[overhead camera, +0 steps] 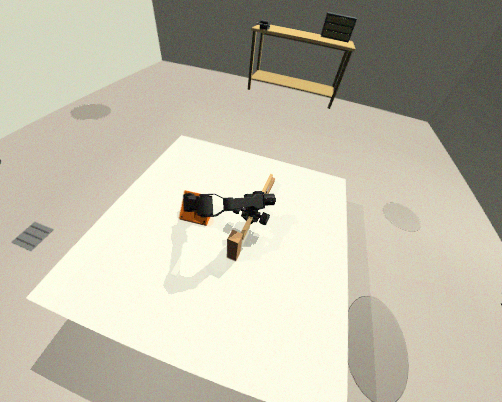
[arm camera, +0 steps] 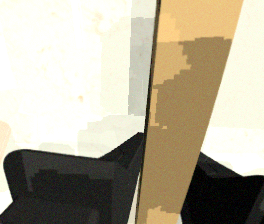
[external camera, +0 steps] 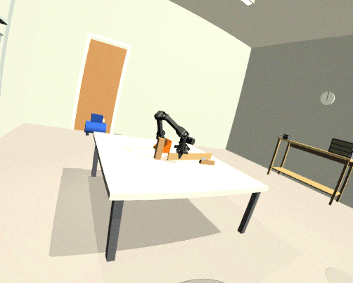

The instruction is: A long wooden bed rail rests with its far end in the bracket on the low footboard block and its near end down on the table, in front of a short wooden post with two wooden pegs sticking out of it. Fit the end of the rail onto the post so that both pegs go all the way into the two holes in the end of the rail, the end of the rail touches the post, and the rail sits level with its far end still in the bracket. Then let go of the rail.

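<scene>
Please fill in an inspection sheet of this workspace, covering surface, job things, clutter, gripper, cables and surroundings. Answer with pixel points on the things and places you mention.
Surface: white tabletop (overhead camera: pixel 293 300) (external camera: pixel 185 179), shadows across it.
Job things: wooden bed rail (overhead camera: pixel 269 184) (external camera: pixel 199 156) (arm camera: pixel 183 110), near end by the upright wooden post (overhead camera: pixel 234 246) (external camera: pixel 159 148); low footboard block (external camera: pixel 207 162) at the far end; peg fit cannot be told.
Clutter: nothing seen.
Gripper: black, fingers closed on the rail.
Cables: nothing seen on the tabletop.
Surroundings: wooden door (external camera: pixel 101 81), wall clock (external camera: pixel 327 98), wood-topped shelf table (overhead camera: pixel 303 36) (external camera: pixel 315 151).
</scene>
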Controlling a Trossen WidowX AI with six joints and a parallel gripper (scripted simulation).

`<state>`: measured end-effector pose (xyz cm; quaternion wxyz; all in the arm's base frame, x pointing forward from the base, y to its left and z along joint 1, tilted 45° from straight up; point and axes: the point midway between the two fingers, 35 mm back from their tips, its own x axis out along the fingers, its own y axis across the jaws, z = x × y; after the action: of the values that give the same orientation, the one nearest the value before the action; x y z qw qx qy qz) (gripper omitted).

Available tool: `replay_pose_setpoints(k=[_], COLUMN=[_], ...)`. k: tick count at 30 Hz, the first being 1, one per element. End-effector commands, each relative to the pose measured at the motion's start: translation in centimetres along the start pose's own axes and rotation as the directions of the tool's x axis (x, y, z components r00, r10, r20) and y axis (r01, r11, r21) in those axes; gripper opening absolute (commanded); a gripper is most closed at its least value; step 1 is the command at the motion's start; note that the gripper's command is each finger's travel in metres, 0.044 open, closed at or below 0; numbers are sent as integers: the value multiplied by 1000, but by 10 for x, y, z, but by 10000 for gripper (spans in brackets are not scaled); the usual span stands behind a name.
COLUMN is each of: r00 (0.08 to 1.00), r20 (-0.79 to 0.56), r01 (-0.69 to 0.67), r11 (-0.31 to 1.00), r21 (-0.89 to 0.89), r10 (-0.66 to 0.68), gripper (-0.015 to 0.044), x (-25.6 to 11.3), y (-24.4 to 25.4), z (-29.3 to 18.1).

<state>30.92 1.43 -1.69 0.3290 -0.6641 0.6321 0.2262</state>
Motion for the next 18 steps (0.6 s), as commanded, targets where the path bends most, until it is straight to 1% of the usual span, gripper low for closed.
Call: replay_pose_setpoints(k=[1,18], r00=[1000,1000], r20=[-2,-1], r01=[0,0], r11=[1000,1000], r21=[-2,-2], r10=[0,0], gripper=[0,0], x=[-2,-11], y=[0,-1], z=[0,0])
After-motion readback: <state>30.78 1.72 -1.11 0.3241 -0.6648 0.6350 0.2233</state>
